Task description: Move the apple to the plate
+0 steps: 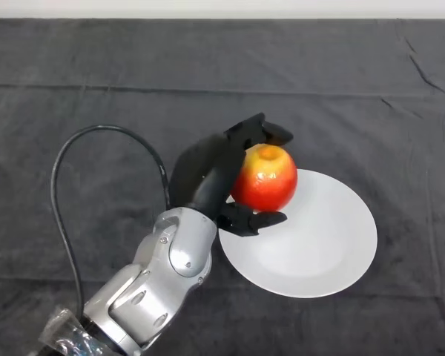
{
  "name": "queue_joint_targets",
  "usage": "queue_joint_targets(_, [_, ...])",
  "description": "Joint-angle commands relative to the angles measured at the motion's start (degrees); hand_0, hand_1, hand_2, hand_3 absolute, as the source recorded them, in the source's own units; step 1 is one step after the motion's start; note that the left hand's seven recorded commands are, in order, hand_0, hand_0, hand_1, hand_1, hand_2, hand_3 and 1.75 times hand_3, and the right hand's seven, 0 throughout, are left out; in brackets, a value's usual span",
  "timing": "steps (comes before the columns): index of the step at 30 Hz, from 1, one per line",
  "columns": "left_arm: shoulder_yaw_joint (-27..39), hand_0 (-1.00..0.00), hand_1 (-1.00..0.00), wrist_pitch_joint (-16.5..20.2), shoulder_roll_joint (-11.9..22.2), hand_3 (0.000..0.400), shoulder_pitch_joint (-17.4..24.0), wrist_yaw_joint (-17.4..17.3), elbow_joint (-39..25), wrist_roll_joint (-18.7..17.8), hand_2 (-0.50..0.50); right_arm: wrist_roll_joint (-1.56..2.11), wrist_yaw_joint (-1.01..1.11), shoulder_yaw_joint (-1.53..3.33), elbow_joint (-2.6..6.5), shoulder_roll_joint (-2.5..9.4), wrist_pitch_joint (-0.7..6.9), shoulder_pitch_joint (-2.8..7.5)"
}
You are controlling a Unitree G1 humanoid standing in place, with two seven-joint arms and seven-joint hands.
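Left hand (215,178) is wrapped round the apple (265,179), thick fingers hooked over the top at about 12 o'clock on the fruit and the thumb tucked under its near side at about 6, so it's a proper clamp, not just a nudge. From where I'm standing the apple sits right at the 3 o'clock side of the palm, touching it, nothing between them.

What matters for what comes next: the apple is already over the plate (334,252), but only over its upper-left part, around 10 o'clock on the dish. The middle of the plate lies off toward 4 o'clock from the hand. Can't tell if the apple is resting on the plate or hanging just above it. My guess is it either gets let go about there or carried a touch further toward 4 o'clock first, since near the rim it could roll off.

Apple is round, glossy, red with a yellow-orange patch round the stem dip, which faces up, so no long axis to speak of. Plate is plain white, smooth, round, shallow, with a gentle raised rim. Hand is matte black and chunky, arm is silver-grey with a hard shell look. Table (74,89) is under a dark, slightly fuzzy cloth with a few creases.
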Motion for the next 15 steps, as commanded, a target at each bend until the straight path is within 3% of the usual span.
queue_joint_targets(1, [-0.97, -1.00, -1.00, -1.61, 0.08, 0.400, -3.48, 0.99, 1.92, -0.92, 0.00, 0.57, 0.09, -0.95, -0.19, -1.43, -0.02, 0.93])
queue_joint_targets(15, [-5.51, -1.00, -1.00, -8.10, -0.68, 0.400, -5.82, 1.41, 12.36, -3.55, 0.00, 0.57, 0.19, -0.96, 0.00, -1.51, -0.02, 0.87])
